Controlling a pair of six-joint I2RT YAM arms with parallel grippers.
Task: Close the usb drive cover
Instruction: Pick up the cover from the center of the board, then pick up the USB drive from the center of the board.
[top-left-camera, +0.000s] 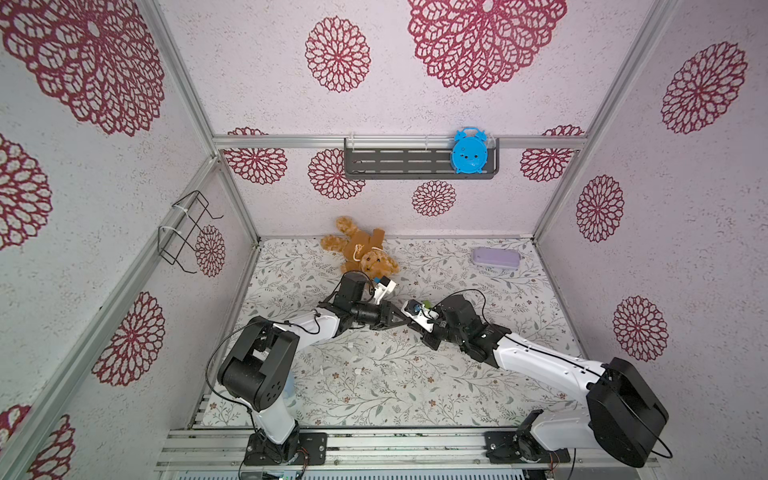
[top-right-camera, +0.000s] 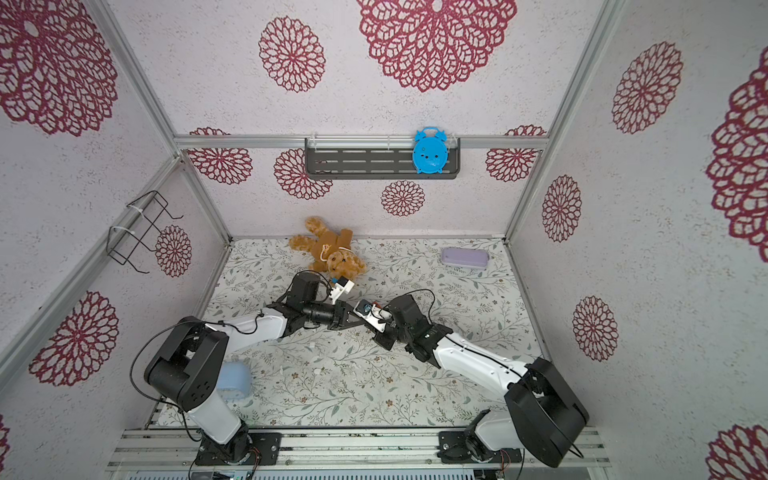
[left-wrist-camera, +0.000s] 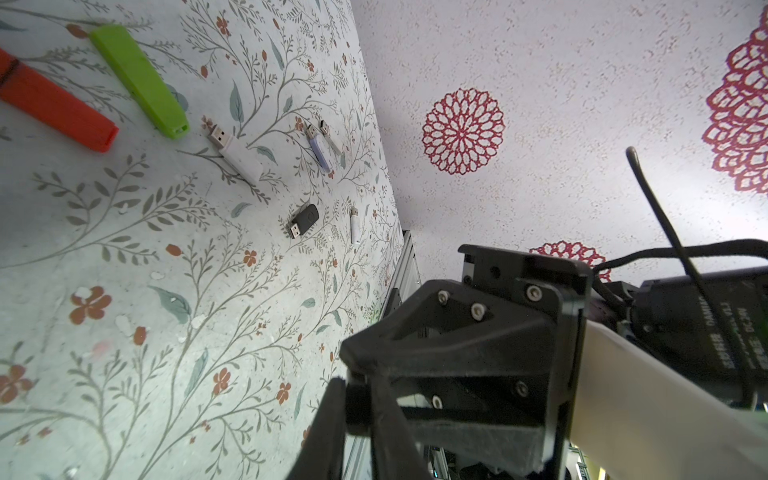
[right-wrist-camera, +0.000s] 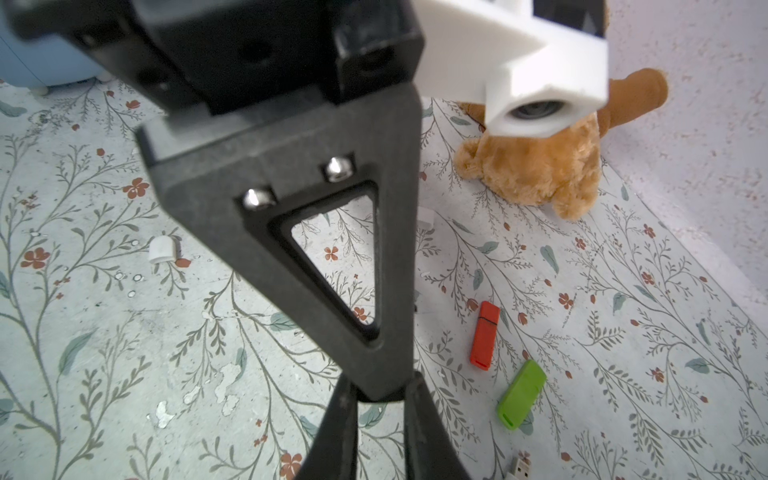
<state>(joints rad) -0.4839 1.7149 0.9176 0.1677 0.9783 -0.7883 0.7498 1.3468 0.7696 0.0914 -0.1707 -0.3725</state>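
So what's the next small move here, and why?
Probably ease the right gripper open slightly so the view clears. Both it and the left gripper are shut, tips meeting above the table, and whatever sits between them is hidden.

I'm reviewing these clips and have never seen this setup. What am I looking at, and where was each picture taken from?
Two robot arms stand at a flowered table. Two pictures look down from overhead; the other two come from cameras on the arms' wrists. On the table lie a teddy bear, a purple case, a red drive, a green drive and several uncapped USB sticks. The left pincer and right pincer meet mid-table, both shut; what they pinch is hidden.
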